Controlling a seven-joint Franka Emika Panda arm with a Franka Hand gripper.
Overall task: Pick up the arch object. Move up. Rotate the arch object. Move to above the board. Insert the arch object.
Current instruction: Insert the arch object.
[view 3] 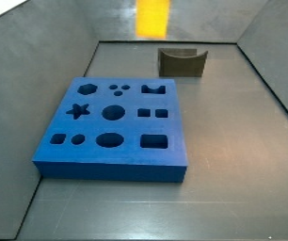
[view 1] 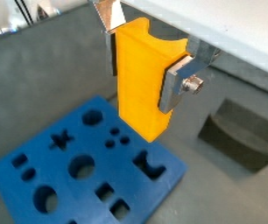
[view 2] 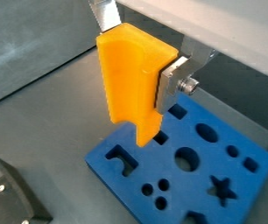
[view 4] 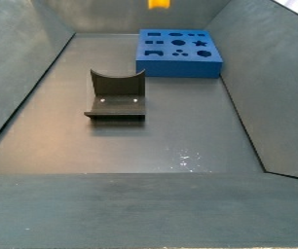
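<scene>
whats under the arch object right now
In both wrist views the gripper holds the arch object in the air, and the blue board with its cut-out holes lies below. The piece covers part of the board's edge, so what lies directly beneath is hidden.

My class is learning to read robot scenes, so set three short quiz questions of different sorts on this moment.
1. True or false: the end effector grips the tall yellow-orange arch block above the floor.
2. What lies below the block in both wrist views: A) thick blue square board with shaped holes, B) dark grey-brown scooped block?
3. Fill in: the arch block is not yet ____ into the board.

Key: 1 true; 2 A; 3 inserted.
</scene>
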